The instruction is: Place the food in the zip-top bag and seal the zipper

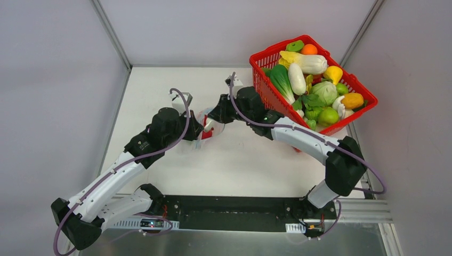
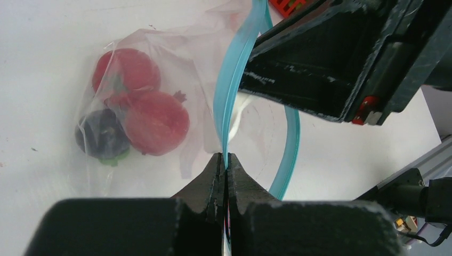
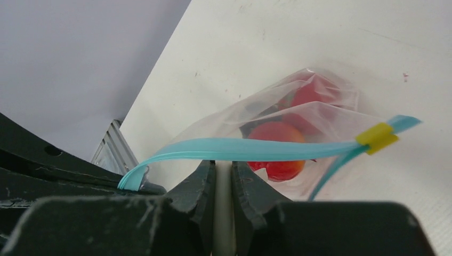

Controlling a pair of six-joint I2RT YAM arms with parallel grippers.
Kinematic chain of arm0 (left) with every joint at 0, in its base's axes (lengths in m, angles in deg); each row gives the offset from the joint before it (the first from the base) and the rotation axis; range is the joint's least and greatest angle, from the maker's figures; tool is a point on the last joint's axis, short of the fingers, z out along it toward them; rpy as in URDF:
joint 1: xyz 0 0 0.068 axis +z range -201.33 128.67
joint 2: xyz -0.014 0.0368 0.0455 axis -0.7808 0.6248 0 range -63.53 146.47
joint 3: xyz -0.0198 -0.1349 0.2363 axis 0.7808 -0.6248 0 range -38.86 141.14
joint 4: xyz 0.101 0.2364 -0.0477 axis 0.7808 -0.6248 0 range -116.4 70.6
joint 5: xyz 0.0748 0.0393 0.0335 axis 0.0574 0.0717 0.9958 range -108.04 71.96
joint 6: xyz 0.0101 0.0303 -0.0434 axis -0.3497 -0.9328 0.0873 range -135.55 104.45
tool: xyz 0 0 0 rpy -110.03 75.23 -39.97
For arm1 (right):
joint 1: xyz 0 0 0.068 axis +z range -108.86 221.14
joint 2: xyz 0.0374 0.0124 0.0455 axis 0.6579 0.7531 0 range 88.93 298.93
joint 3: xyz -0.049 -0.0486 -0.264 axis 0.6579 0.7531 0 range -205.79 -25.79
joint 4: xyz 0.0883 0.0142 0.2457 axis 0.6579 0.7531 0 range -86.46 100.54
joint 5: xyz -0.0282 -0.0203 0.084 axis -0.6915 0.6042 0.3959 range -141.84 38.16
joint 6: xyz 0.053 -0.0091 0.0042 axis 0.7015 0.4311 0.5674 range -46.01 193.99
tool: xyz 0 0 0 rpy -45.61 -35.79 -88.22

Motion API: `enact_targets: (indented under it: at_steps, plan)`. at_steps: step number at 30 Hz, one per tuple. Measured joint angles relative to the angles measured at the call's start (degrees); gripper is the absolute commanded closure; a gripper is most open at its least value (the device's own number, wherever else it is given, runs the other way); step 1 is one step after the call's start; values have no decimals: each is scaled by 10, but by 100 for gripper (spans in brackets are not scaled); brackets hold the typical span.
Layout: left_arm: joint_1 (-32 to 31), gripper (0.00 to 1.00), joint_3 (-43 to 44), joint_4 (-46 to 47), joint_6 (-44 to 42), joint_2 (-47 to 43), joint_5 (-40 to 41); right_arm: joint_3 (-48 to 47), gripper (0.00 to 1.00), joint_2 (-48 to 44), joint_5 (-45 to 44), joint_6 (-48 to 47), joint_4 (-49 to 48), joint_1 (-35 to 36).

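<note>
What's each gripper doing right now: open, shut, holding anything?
Left gripper: shut, pinching the zipper.
Right gripper: shut on what looks like the white radish.

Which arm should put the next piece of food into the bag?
Right. The right gripper sits at the open mouth of the bag, holding what looks like a white piece; the left gripper is clamped on the blue zipper strip, holding that mouth open.

My two arms reach inward and meet at mid-table: left gripper point(image 2: 225, 158) pinched tight on the zipper point(image 2: 230, 101), right gripper point(image 3: 224, 166) with jaws a narrow slit apart.
</note>
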Motion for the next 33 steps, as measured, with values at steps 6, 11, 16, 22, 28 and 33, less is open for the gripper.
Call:
enact_targets:
  at_steps: [6, 11, 16, 22, 28, 33]
  plan:
    - [0, 100, 0, 0, 4, -8, 12, -2, 87, 27, 19, 16, -27, 23]
    - [0, 100, -7, 1, 13, -37, 40, -3, 73, 49, 61, 43, -48, 30]
    - [0, 100, -21, 3, 22, -61, 73, -5, 60, 59, 129, 81, -84, 30]
    - [0, 100, -33, 7, 33, -88, 118, -20, 45, 81, 190, 98, -83, 19]
    - [0, 100, -52, 10, 44, -98, 146, -21, 44, 76, 237, 109, -91, 16]
    - [0, 100, -71, 12, 56, -116, 187, -21, 44, 48, 257, 108, -90, 9]
